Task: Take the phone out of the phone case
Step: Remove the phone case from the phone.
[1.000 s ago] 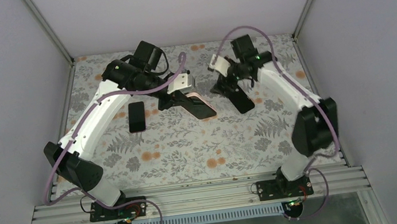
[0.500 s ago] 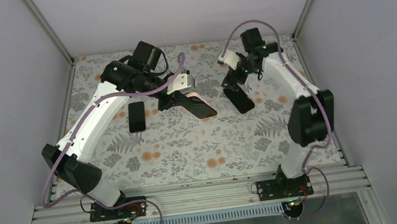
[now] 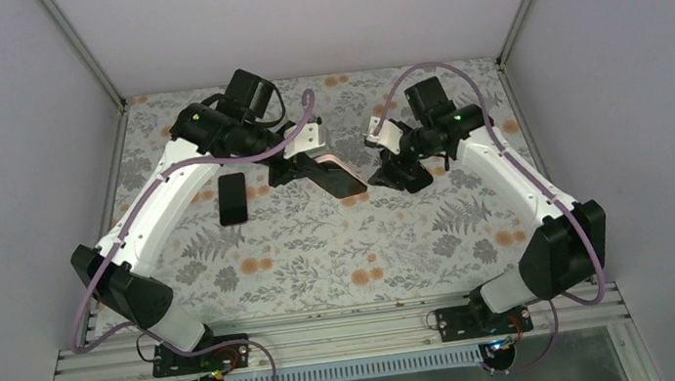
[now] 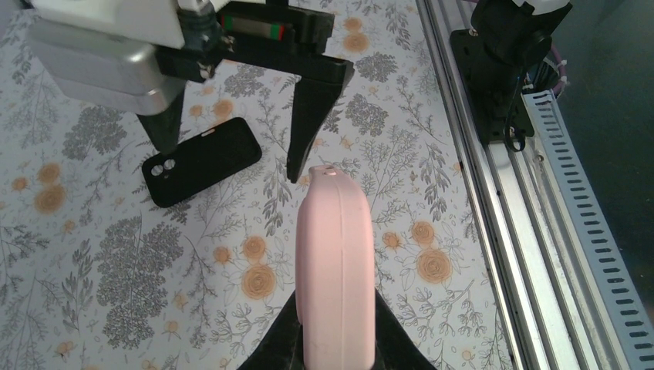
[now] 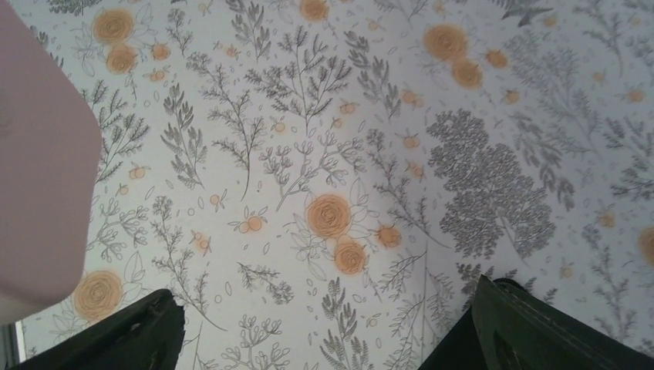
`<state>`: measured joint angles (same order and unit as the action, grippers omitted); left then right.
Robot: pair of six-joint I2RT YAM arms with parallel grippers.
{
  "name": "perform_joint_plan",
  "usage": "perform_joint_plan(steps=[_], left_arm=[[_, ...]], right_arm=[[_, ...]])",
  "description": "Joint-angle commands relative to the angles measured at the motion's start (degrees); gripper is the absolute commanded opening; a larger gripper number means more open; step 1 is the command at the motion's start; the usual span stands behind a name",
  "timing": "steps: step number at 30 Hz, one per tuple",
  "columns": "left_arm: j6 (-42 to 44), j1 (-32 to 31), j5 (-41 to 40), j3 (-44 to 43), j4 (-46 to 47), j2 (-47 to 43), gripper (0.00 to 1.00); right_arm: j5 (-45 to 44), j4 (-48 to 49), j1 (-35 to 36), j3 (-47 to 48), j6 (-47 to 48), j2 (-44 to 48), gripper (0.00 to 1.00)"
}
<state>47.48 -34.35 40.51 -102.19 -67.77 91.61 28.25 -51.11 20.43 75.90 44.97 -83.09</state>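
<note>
Left wrist view: left pincer [image 4: 337, 347] clenched on the pink phone case [image 4: 335, 254], raised edge-up off the counter [image 4: 116, 270] — presumably presenting its free end to the right pincer [image 4: 231, 162], spread wide.

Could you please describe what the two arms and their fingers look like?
The left arm and right arm have white links, black joints and a purple cable looped along each. The fingers are black, tapering wedges.

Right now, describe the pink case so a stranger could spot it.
Find the floral table, then the left arm over its far half. Its pincer grips the pink case; the black slab and black case beside it lie flat, ungripped.
</note>
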Motion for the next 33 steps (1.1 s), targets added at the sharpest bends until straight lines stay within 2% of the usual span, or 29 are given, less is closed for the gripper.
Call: perform_joint_plan(steps=[1,33], left_arm=[[-0.29,0.07,1.59,-0.32,2.71,-1.28,0.02],[0.18,0.07,2.41,-1.23,2.36,0.31,0.02]], right_arm=[[1.89,-0.07,-0.28,-1.48,0.4,1.63,0.96],[7.93,-4.43,0.14,1.82,1.01,2.5,0.95]])
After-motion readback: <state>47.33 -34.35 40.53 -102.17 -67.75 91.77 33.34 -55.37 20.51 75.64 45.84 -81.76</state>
